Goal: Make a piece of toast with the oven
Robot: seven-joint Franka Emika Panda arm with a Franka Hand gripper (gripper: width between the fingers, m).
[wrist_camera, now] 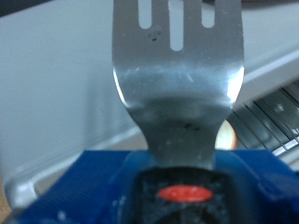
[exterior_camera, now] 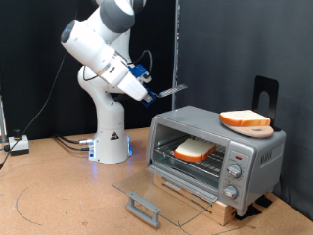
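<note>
**A:** Status on the oven?

**B:** One boxy silver countertop toaster oven [exterior_camera: 217,149] on a slatted wooden base [exterior_camera: 191,191]. Glass drop-down door [exterior_camera: 156,196] is fully down, grey bar handle [exterior_camera: 144,208] at its front edge.

**A:** Bread count?

**B:** Two slices. One pale-faced, tan-crusted piece of toast [exterior_camera: 196,149] lies on the wire rack [exterior_camera: 188,161] inside the oven. A second slice with orange-tan crust [exterior_camera: 245,119] sits on a round wooden board [exterior_camera: 248,128] on the oven's roof.

**A:** Arm?

**B:** One white Franka arm [exterior_camera: 98,49], raised at the exterior view's left, above and clear of the oven. Blue-padded gripper [exterior_camera: 147,90] is clamped on one flat slotted metal spatula [wrist_camera: 177,70], blade pointing toward the exterior view's right, above the oven's top-left corner, touching nothing.

**A:** Wrist cam?

**B:** Spatula shank runs into the blue gripper body; three slots show in the blade. Fingers themselves are visible there.

**A:** Knobs?

**B:** Two on the oven's right panel [exterior_camera: 234,169]. Settings unreadable.
</note>
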